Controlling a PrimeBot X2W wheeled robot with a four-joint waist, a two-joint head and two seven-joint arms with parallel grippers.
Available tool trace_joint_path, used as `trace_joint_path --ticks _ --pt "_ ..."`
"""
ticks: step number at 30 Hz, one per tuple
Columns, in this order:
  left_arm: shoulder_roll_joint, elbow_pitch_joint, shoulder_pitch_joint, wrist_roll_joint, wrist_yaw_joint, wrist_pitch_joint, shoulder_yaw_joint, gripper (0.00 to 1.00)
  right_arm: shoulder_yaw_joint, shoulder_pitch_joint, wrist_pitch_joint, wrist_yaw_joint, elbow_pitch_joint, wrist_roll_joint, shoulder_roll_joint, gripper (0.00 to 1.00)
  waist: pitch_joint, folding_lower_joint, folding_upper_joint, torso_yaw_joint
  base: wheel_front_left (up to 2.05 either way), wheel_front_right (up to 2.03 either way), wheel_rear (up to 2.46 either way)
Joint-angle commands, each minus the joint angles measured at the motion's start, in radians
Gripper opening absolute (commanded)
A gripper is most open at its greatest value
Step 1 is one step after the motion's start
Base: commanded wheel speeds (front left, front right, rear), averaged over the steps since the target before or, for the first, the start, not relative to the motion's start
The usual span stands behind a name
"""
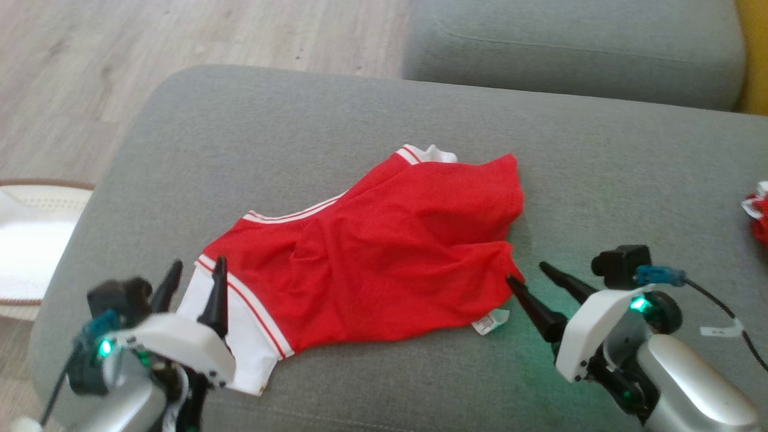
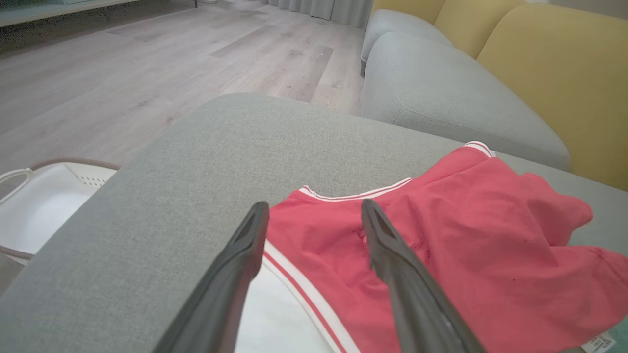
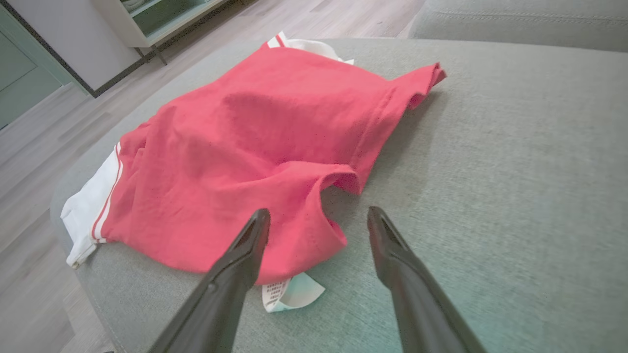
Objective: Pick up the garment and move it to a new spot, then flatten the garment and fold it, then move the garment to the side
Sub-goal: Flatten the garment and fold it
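Observation:
The garment (image 1: pixel 384 252), a red jersey with white striped-trim sleeves, lies rumpled on the grey sofa seat (image 1: pixel 252 144). Its small white label (image 1: pixel 491 321) pokes out at the near hem. My left gripper (image 1: pixel 195 279) stands open over the white sleeve at the jersey's left end, nothing between its fingers. In the left wrist view the garment (image 2: pixel 441 235) spreads beyond the open left gripper (image 2: pixel 314 215). My right gripper (image 1: pixel 531 273) is open at the hem corner on the right. The right wrist view shows the garment (image 3: pixel 235 147) and label (image 3: pixel 289 291) before the open right gripper (image 3: pixel 319 215).
A white basket (image 1: pixel 30 240) sits on the wood floor left of the seat. A second grey cushion (image 1: pixel 570 48) lies behind, with yellow backrests (image 2: pixel 554 63) beyond. Another red and white cloth (image 1: pixel 757 210) shows at the right edge. Bare seat spreads right of the jersey.

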Motion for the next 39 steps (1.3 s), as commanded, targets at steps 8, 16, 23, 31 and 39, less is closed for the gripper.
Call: trace_joint_path --ticks 8,16,23,31,39 --pt "-0.053 0.019 -0.012 0.079 -0.072 -0.012 0.138 1.00 0.104 -0.111 0.027 -0.001 0.063 0.083 -0.025 0.00 0.007 0.0000 0.0000 0.026 0.00 0.00 0.00" --pt "-0.098 0.060 0.021 0.115 -0.108 -0.012 0.186 1.00 0.121 -0.150 0.067 -0.001 0.060 0.172 -0.072 0.00 0.000 0.0000 0.0000 -0.028 0.00 0.00 0.00" --pt "-0.132 0.075 0.049 0.142 -0.127 -0.012 0.236 1.00 0.084 -0.107 0.253 -0.001 -0.048 0.217 -0.217 0.00 -0.001 0.0000 0.0000 -0.111 0.00 0.00 0.00" --pt "-0.170 0.100 0.058 0.182 -0.156 -0.012 0.277 1.00 -0.077 0.065 0.493 -0.001 -0.122 0.231 -0.299 0.00 0.016 0.0000 0.0000 -0.167 0.00 0.00 0.00" --pt "-0.188 0.132 0.046 0.201 -0.182 -0.012 0.276 1.00 -0.281 0.183 0.541 -0.001 -0.111 0.058 -0.171 1.00 0.023 0.0000 0.0000 -0.159 0.00 0.00 0.00"
